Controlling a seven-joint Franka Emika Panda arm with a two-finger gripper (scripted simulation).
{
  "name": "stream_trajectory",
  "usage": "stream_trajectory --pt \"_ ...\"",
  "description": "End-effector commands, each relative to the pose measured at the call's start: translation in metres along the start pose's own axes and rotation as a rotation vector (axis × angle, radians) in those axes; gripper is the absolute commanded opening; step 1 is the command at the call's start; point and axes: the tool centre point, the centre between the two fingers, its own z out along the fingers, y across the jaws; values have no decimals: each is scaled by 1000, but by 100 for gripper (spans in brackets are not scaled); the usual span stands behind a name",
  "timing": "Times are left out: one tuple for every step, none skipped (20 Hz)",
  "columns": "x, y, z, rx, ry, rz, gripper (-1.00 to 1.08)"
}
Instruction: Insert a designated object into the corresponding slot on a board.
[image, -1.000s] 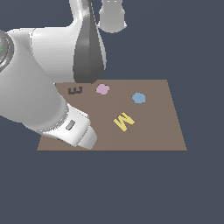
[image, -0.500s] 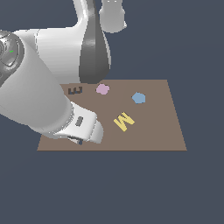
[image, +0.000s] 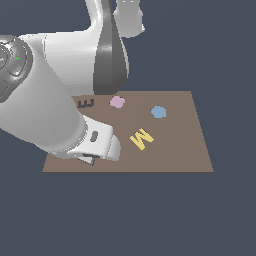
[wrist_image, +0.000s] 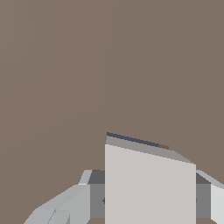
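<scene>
Square tile (wrist_image: 148, 188) is seen clamped betw. gripper (wrist_image: 148, 199) fingers, low over the brown board (image: 190, 150), w/ a navy sliver of the slot (wrist_image: 131, 138) just past its edge. It is judged light, stiff, prob. slick, so it is best held by opposite flat edges.

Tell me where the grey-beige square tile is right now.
In the wrist view the tile sits between the pincer fingers, low over the brown board, a navy sliver showing just beyond.
</scene>
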Motion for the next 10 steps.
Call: stream_trajectory --pt "0 0 0 0 0 -1 -100" --pt "0 0 0 0 0 1 -100" --pt "0 0 0 0 0 2 -100" --pt "0 0 0 0 0 1 -100" --pt "0 0 0 0 0 1 -100" --pt "0 0 2 0 0 1 -100" --pt "0 0 5 0 0 1 -100" --pt "0 0 8 0 0 2 -100" --pt "0 0 9 0 0 2 -100" --pt "0 0 10 0 0 2 -100"
